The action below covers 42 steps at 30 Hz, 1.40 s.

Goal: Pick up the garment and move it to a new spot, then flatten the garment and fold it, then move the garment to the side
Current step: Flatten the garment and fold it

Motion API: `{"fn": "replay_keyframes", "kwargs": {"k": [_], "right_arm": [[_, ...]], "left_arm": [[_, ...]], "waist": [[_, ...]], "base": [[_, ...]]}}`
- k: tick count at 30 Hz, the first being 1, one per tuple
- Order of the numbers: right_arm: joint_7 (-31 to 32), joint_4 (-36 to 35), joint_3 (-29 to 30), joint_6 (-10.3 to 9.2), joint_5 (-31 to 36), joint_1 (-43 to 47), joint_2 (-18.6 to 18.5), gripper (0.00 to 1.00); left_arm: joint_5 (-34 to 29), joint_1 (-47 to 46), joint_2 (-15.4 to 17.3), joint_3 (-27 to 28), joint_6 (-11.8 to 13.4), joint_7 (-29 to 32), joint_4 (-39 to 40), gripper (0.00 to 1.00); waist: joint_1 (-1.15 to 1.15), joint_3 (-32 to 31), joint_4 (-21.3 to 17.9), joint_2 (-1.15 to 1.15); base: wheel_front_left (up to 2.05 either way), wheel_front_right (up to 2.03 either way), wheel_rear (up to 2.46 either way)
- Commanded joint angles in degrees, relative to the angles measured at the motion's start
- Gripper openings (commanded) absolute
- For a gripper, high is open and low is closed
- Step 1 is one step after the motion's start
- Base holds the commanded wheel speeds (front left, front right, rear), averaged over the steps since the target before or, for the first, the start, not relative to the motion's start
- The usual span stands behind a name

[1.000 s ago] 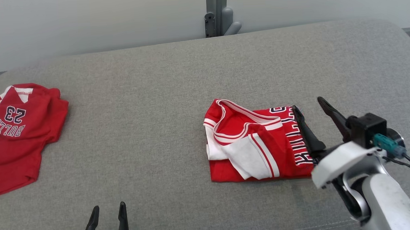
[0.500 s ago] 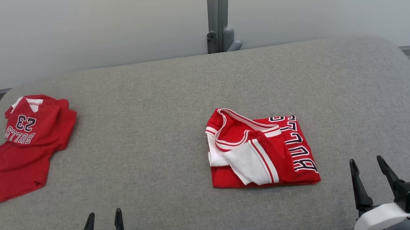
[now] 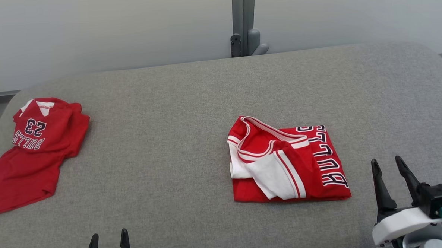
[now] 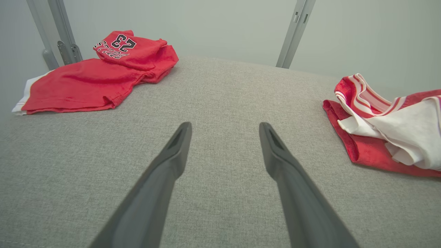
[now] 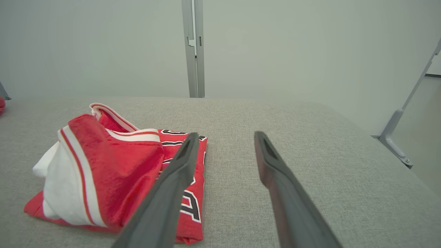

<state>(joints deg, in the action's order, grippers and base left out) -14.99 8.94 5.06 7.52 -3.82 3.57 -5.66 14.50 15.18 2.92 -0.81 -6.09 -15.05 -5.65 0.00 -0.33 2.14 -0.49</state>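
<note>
Already the jersey [image 3: 288, 162] is lying folded right of centre on the pad [image 3: 168, 104], but tidying the fold and the move to the side are looking undone. The right gripper [image 3: 386, 160], near it, and the left gripper [image 3: 109, 234], well apart, are both standing spread and empty; another jersey [image 3: 39, 147] is sitting far left.

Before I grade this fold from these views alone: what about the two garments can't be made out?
Folded garment: the chest print partly runs under the fold in the head view. In the right wrist view, a finger of the right end effector covers more of it.
Same garment, left wrist view: cut off by the right edge.
Second garment: its near corner runs past the head view's left edge.
</note>
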Motion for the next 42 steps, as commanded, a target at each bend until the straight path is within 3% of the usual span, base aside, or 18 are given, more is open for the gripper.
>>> {"fn": "replay_keyframes", "kwargs": {"k": [1, 8, 15, 23, 30, 42], "right_arm": [[-0.25, 1.0, -0.44, -0.06, -0.95, -1.77, -0.78, 0.0], [-0.22, 10.18, -1.95, -0.06, 0.02, -12.1, -2.27, 0.0], [-0.22, 21.48, -7.07, -0.08, 0.68, -21.77, -0.87, 0.0], [-0.23, 29.08, -9.64, -0.08, 0.35, -26.07, 0.21, 0.0], [-0.22, 31.48, -14.13, -0.08, -0.94, -27.21, 0.84, 0.0], [-0.22, 33.36, -28.0, -0.08, -6.96, -27.42, 0.6, 0.0]], "left_arm": [[-0.16, -0.7, 0.01, -0.1, -0.26, -0.16, 0.34, 1.0], [-0.95, -2.91, 0.0, -0.83, -0.85, -0.16, 0.37, 1.0], [-1.97, -5.1, 0.01, -0.37, -1.3, -0.16, -0.06, 1.0], [-1.34, -6.66, 0.01, -0.34, -1.43, -0.16, -0.68, 1.0], [-0.7, -6.64, 0.01, -0.75, -1.45, -0.16, -1.14, 1.0], [0.38, -6.78, 0.01, -1.7, -1.46, -0.16, -1.51, 1.0]], "waist": [[0.0, 0.68, 0.23, 0.49], [0.0, 4.97, 0.84, 0.49], [0.0, 8.47, 2.11, 0.49], [0.0, 9.92, 3.75, 0.49], [0.0, 9.86, 4.65, 0.49], [0.0, 9.38, 8.14, 0.49]], "base": [[0.0, 0.0, 0.0], [0.0, 0.0, 0.0], [0.0, 0.0, 0.0], [0.0, 0.0, 0.0], [0.0, 0.0, 0.0], [0.0, 0.0, 0.0]]}}
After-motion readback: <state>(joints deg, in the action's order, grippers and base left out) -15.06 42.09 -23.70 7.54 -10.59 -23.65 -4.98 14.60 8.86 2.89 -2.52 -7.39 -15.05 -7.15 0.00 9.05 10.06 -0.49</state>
